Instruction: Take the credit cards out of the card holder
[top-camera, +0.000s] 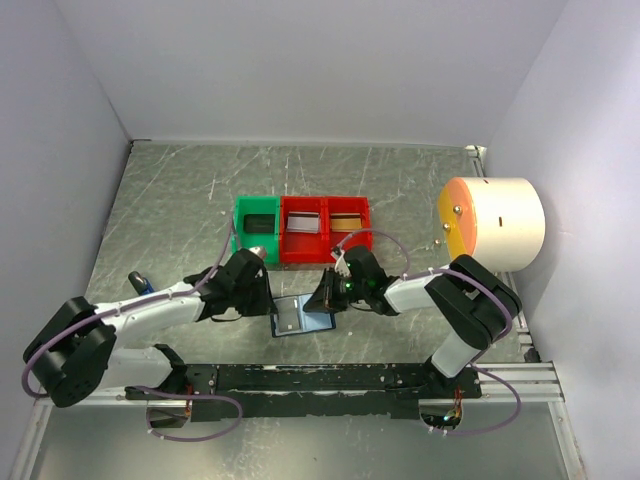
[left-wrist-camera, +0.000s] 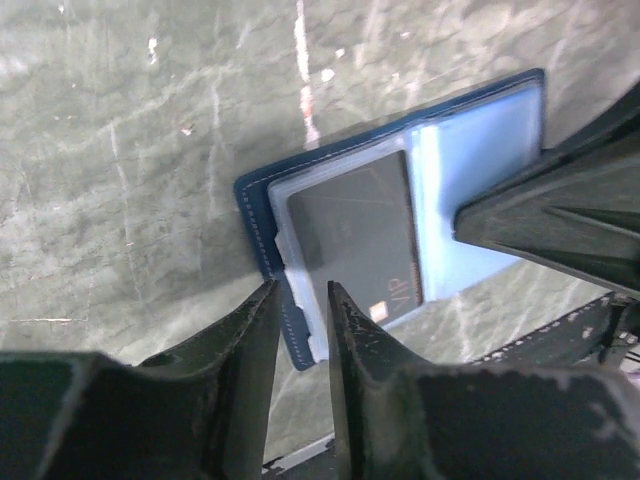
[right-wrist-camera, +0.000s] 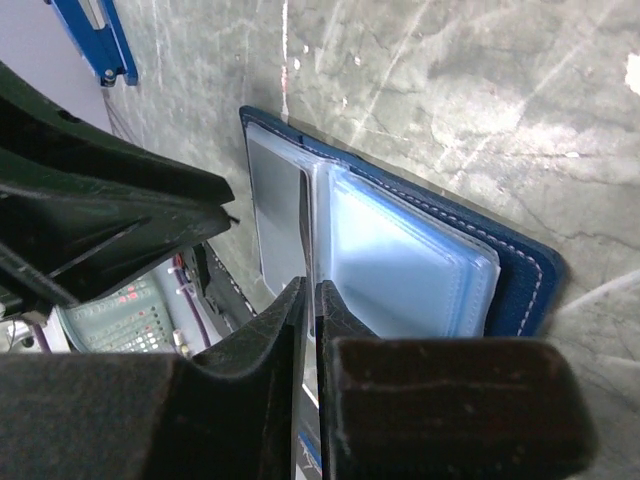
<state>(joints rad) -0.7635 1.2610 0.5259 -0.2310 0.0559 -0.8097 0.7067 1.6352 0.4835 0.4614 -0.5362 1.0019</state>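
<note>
The card holder lies open on the table between my two grippers, navy outside with light blue clear pockets. A dark credit card with "VIP" lettering sits inside the left pocket. My left gripper is open by a narrow gap, its fingertips astride the holder's outer pocket edge. My right gripper is shut on a thin pocket leaf at the holder's middle fold. One of its fingers shows over the right pockets in the left wrist view. Other credit cards lie in the bins.
A green bin and two red bins stand in a row just behind the holder. A large white and orange drum stands at the right. A small black and blue object lies just behind the left arm.
</note>
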